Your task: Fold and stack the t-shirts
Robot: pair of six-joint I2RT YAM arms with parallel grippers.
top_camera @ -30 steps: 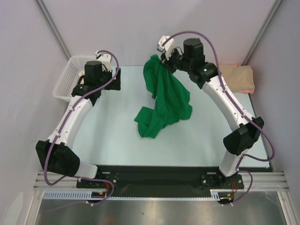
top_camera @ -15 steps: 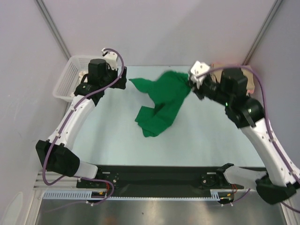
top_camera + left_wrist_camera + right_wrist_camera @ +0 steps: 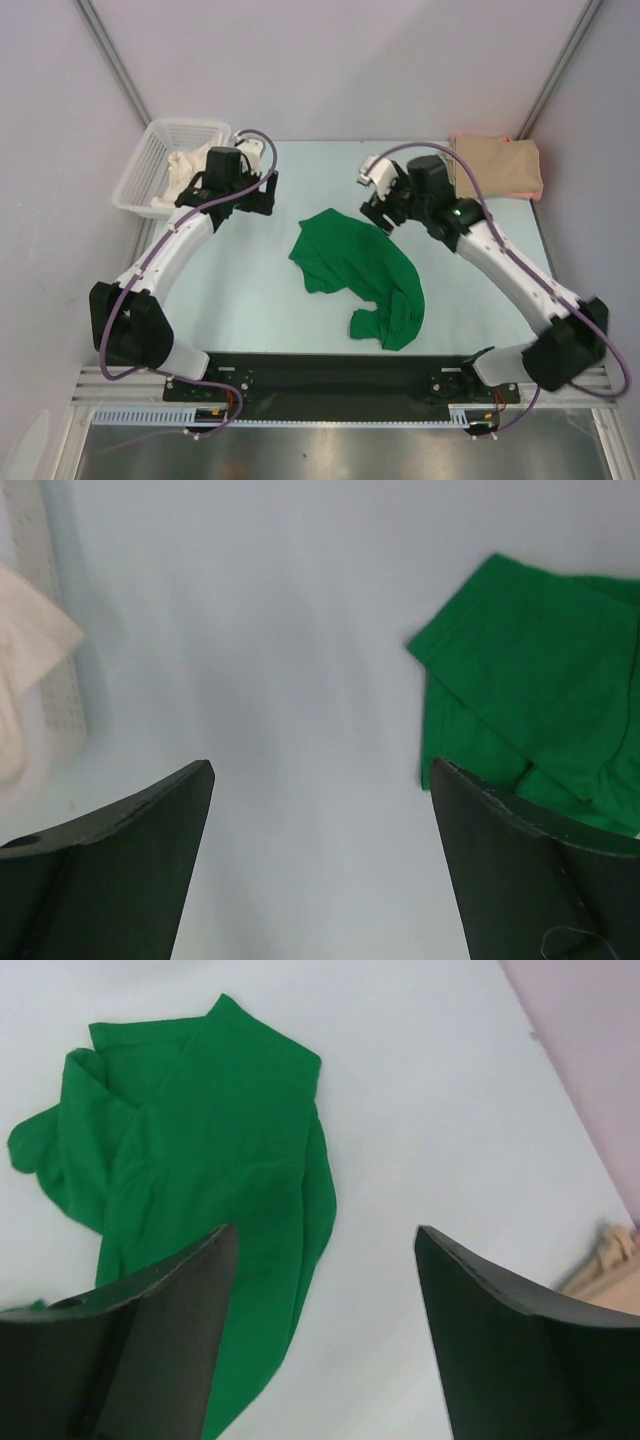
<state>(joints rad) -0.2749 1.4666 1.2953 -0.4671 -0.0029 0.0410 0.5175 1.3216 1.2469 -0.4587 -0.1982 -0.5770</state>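
The bright green t-shirt (image 3: 358, 275) lies crumpled in the middle of the table, free of both grippers. It also shows in the left wrist view as the green t-shirt (image 3: 540, 700) and in the right wrist view as the green t-shirt (image 3: 200, 1140). A folded tan t-shirt (image 3: 500, 165) with a pink edge (image 3: 536, 196) rests at the back right. My right gripper (image 3: 378, 212) (image 3: 322, 1232) hovers open just behind the green shirt, nothing between its fingers. My left gripper (image 3: 258, 200) (image 3: 320, 770) stands open over bare table left of the shirt.
A white mesh basket (image 3: 150, 160) holding a cream cloth (image 3: 185, 165) stands at the back left; its wall (image 3: 55, 680) shows in the left wrist view. Pale walls close in the table at the back and sides.
My right gripper has opened and let the green t-shirt drop; the shirt now lies on the table. The right arm swung back toward the middle, and the left gripper shifted slightly right.
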